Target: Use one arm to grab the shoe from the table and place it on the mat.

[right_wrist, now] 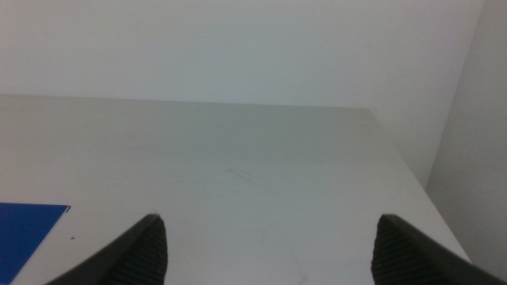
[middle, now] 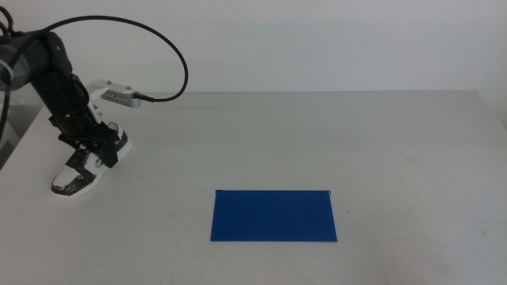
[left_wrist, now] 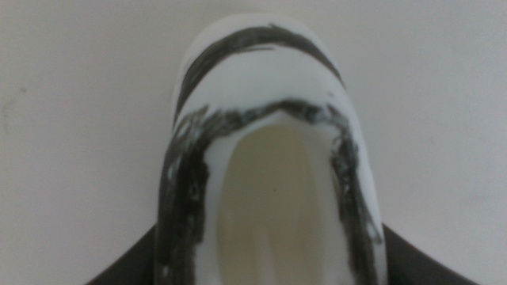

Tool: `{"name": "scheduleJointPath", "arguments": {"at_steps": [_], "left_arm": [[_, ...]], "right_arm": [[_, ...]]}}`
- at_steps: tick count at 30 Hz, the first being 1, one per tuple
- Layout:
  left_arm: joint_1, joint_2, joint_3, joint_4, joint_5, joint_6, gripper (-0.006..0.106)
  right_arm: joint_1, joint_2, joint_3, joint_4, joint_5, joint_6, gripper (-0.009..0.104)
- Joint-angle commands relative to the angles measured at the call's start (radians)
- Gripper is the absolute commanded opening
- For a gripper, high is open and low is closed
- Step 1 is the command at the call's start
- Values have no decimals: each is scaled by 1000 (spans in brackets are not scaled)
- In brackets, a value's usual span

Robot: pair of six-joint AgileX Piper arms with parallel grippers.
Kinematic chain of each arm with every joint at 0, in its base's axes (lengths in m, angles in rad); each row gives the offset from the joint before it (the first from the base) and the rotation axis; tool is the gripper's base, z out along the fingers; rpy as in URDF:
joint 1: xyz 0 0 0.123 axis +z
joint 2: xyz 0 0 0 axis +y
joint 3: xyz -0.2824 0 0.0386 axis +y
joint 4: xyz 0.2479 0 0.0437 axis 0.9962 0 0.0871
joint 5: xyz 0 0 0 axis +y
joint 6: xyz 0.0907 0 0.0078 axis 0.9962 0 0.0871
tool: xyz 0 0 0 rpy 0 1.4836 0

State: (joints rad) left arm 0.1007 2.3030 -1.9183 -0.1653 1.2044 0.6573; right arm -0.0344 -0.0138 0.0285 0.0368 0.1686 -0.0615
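Note:
The shoe (middle: 82, 169), white with black mottled panels, lies on the white table (middle: 333, 134) at the far left. My left gripper (middle: 98, 150) has come down over its heel end. In the left wrist view the shoe (left_wrist: 265, 87) fills the middle of the frame, and the left gripper (left_wrist: 269, 237) is closed on it with one dark jaw at each side of the shoe's opening. The dark blue mat (middle: 273, 215) lies flat near the table's middle front, well to the right of the shoe. My right gripper (right_wrist: 269, 226) is open and empty, out of the middle view.
A corner of the mat (right_wrist: 24, 229) shows in the right wrist view. The left arm's black cable (middle: 170, 55) arcs above the table's back left. The table's far edge meets a white wall.

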Motion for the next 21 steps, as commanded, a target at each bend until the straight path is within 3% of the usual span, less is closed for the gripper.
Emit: {"name": "scheduleJointPath", "arguments": {"at_steps": [1,6,12,21], "left_arm": [[0,-80,-32,-12,55,-11,13],[-7,-127,-32,-12,77,-52,11],[-63,-220,-21,82,113,-134,12],[-132,-422,231,40,67,-185,12]], "right_arm": [[-5,-21,-10,-8,-79,-13,66],[-5,-21,-10,-8,-79,-13,66],[-5,-21,-10,-8,-79,-13,66],[-5,-21,-10,-8,-79,-13,66]]}}
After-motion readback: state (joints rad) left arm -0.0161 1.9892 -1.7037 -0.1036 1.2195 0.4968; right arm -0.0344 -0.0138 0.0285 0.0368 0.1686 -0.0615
